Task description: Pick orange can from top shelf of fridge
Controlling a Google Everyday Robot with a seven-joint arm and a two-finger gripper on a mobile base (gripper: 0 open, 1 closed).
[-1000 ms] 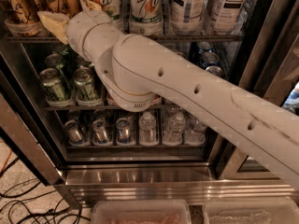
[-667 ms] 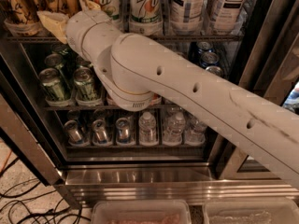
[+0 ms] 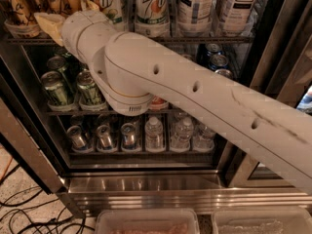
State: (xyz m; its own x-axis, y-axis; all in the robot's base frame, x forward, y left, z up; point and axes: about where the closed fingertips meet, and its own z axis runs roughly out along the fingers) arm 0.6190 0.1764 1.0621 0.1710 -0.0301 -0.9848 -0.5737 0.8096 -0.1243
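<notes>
Arm [image 3: 195, 94] crosses fridge [image 3: 146, 185]; gripper [image 3: 48, 22] by orange can [image 3: 17, 8], beside 7up cans [image 3: 151, 9].

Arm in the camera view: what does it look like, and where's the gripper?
The arm is a thick, rounded off-white tube with small dark holes along its side, a bulging round joint and dark scuffs nearer the camera. No cables show on it. The cream-tan gripper is upper left at the top shelf, by the orange can.

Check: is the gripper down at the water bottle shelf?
No, the gripper is up at the top shelf, next to the orange can, well above the water bottles.
</notes>
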